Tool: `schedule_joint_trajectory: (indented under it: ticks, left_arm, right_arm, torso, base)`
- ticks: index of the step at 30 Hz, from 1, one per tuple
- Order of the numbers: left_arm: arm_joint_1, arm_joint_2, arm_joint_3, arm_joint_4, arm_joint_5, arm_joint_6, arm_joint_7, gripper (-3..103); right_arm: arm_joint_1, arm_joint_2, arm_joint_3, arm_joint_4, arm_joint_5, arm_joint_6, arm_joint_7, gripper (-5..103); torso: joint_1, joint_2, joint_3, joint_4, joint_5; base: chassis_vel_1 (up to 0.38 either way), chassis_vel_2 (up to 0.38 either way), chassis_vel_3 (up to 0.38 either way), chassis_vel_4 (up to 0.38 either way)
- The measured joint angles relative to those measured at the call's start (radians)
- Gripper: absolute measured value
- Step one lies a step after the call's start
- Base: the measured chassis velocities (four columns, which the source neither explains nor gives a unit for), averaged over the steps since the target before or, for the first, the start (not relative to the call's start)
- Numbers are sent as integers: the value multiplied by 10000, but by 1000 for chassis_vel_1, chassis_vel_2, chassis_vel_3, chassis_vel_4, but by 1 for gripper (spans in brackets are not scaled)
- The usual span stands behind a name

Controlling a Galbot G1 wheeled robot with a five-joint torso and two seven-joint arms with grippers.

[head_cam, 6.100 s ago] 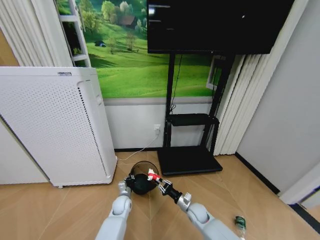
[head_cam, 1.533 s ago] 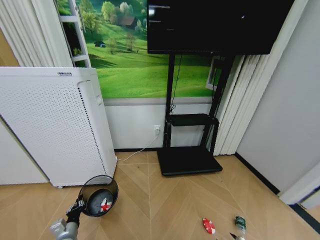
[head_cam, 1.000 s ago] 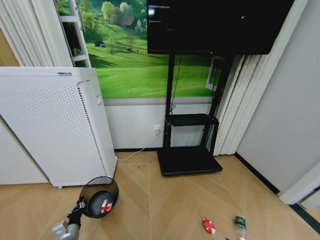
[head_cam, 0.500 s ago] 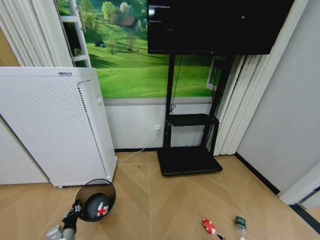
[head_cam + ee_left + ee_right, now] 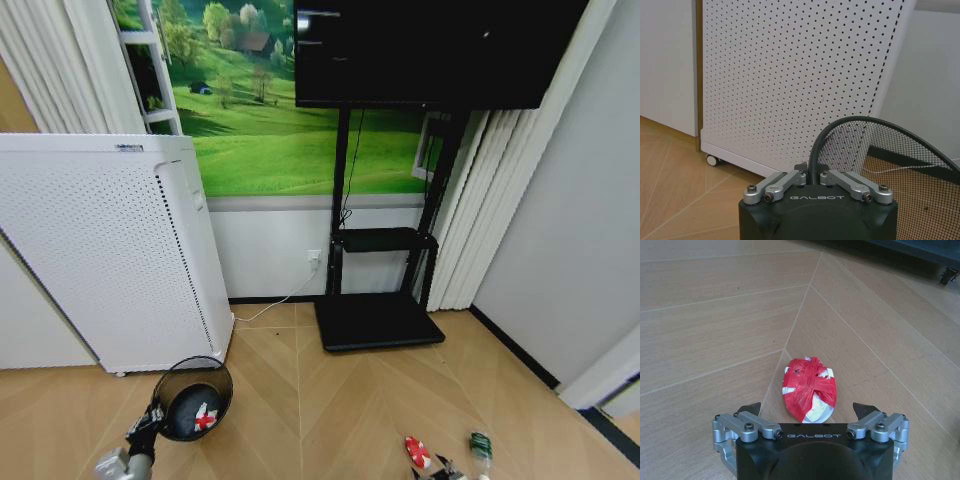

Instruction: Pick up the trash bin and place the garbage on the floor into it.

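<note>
Beside the white appliance (image 5: pixel 110 250), the left gripper (image 5: pixel 811 176), stamped "GALBOT", pinches the bin (image 5: pixel 193 397) by its rim, holding it off the floor (image 5: pixel 320 400) with one wrapper (image 5: pixel 205 416) inside. Farther right, the right gripper (image 5: pixel 808 410) hangs spread above a red-and-white wrapper (image 5: pixel 808 395), apparently to grasp it; a bottle (image 5: pixel 481 448) lies beyond.

Three cameras: one high on the head, one on each wrist.

The head view looks forward and down over the floor (image 5: pixel 330 400). The left wrist view sits close behind the trash bin (image 5: pixel 890 165) rim; the right wrist view hangs low above a red-and-white wrapper (image 5: pixel 809 389), both also seen from the head.
</note>
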Motion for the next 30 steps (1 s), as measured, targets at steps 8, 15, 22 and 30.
schedule_joint_trajectory:
  ticks: [8,15,22,30]
  left_arm:
    - [1,126,-21,117,-40,19,-4,6]
    - [-74,106,2,156,-34,57,-11,6]
    - [-122,50,47,181,15,84,-21,6]
    - [-128,75,45,165,16,114,-31,6]
  right_arm:
    - [360,290,-136,-335,-119,17,-91,100]
    - [630,335,-253,-544,-119,9,-91,100]
    - [813,369,-257,-893,-167,151,-302,103]
    - [840,468,-175,-1140,-351,432,-612,79]
  torso:
    - [0,0,0,1,1]
    - [0,1,0,0,0]
    - [0,0,0,0,0]
    - [0,1,-1,0,0]
  base:
    - [0,0,0,0]
    - [0,0,0,0]
    - [0,0,0,0]
    - [0,0,0,0]
